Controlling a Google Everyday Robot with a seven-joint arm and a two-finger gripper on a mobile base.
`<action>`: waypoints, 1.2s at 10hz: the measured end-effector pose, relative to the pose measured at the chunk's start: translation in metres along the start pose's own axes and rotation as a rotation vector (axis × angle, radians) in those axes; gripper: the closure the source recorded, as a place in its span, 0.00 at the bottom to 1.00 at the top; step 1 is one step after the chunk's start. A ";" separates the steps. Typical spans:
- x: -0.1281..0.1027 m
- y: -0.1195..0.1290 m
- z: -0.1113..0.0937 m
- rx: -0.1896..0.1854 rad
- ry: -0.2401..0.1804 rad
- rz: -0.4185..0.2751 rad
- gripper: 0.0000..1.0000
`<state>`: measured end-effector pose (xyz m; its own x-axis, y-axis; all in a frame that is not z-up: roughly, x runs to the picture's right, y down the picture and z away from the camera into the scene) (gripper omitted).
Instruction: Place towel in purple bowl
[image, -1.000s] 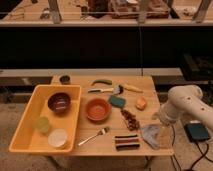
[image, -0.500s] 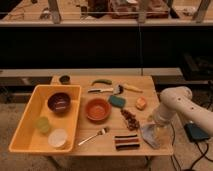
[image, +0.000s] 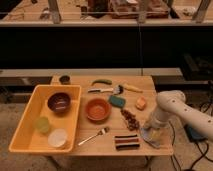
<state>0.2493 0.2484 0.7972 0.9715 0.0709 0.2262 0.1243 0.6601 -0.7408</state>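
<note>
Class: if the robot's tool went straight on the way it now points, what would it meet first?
Probably the towel, at the near corner of the table; the tool points down over it, contact unclear.

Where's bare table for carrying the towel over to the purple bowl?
Gripper is at towel, front right. Bare: front strip between fork and striped block; back strip between dark cup and green chili. Crowded around sponge.

One cam, high front, over table (image: 146, 83); gripper (image: 152, 132) near-right
</note>
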 end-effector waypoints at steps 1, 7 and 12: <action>-0.002 0.002 0.005 -0.014 -0.009 -0.006 0.76; -0.013 0.003 0.003 -0.018 -0.032 -0.011 0.97; -0.033 -0.008 -0.096 0.118 -0.031 -0.021 0.97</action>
<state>0.2355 0.1691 0.7352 0.9621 0.0779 0.2612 0.1179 0.7451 -0.6565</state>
